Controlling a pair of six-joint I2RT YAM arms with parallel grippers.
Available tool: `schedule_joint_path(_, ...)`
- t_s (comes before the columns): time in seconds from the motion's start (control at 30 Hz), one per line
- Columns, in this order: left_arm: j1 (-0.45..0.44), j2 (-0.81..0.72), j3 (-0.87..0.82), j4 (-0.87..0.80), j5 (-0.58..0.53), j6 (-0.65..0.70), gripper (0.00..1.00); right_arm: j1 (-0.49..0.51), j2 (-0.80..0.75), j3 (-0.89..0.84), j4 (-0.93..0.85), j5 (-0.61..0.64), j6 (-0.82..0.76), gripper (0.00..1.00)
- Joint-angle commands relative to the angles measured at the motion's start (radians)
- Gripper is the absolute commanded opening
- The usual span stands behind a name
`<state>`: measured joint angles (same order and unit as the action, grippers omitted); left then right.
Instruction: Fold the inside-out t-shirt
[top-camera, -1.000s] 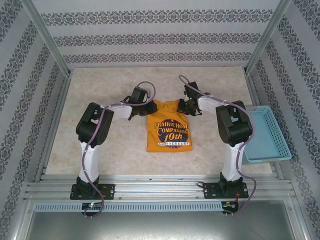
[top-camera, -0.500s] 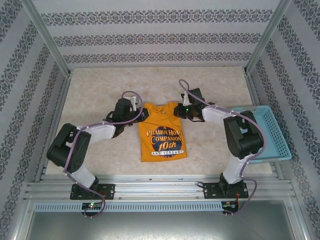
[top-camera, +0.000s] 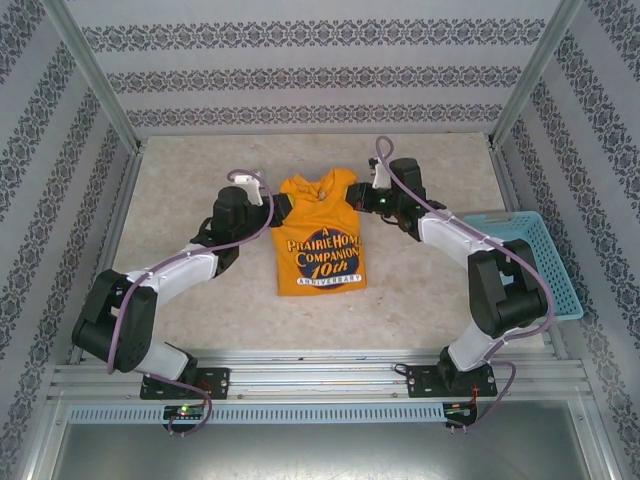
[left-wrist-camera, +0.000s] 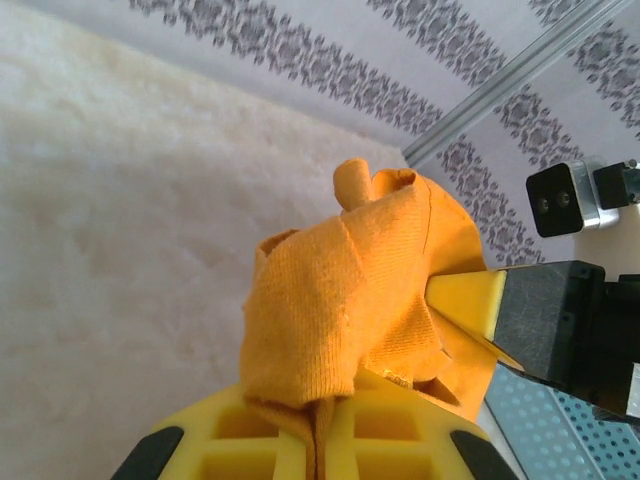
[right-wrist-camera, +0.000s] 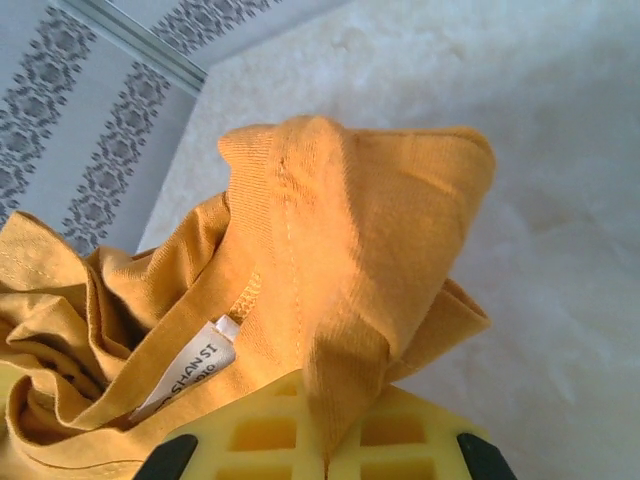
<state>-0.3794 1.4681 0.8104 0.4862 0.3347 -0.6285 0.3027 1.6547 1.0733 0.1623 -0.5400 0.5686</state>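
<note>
Both arms have reached farther across the desk (top-camera: 200, 170), drawing the t-shirt (top-camera: 320, 245) away from their bases. Left pincer (top-camera: 272, 212) and right pincer (top-camera: 375, 200) each pinch a shoulder. The shirt lies mid-desk, print up, with its shoulders lifted off the desk.
</note>
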Motion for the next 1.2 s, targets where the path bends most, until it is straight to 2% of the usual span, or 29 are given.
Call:
schedule_joint_path(0.0,0.026,0.027,0.117,0.115,0.012,0.119,0.0,-0.015,0.015,0.127,0.067,-0.009,-0.041,0.0)
schedule_joint_path(0.13,0.086,0.132,0.247,0.141,0.096,0.185,0.0,-0.031,0.124,0.302,0.036,-0.007,-0.05,0.0)
schedule_joint_path(0.23,0.131,0.213,0.303,0.224,0.158,0.187,0.0,-0.042,0.209,0.384,0.105,0.0,-0.039,0.0)
schedule_joint_path(0.33,0.164,0.288,0.337,0.271,0.202,0.207,0.0,-0.041,0.274,0.451,0.12,0.012,-0.071,0.0)
schedule_joint_path(0.4,0.182,0.32,0.312,0.368,0.249,0.197,0.0,-0.041,0.299,0.466,0.131,-0.003,-0.087,0.0)
schedule_joint_path(0.5,0.192,0.34,0.234,0.54,0.308,0.171,0.0,-0.032,0.286,0.399,0.201,-0.016,-0.101,0.0)
schedule_joint_path(0.77,0.182,0.236,0.0,0.724,0.35,0.11,0.0,-0.012,0.14,0.127,0.348,-0.041,-0.128,0.0)
schedule_joint_path(0.97,0.135,0.107,-0.172,0.752,0.341,0.069,0.0,0.027,0.008,-0.089,0.412,-0.015,-0.13,0.0)
schedule_joint_path(1.17,0.042,-0.069,-0.342,0.623,0.272,0.087,0.0,0.071,-0.127,-0.279,0.434,0.034,-0.118,0.0)
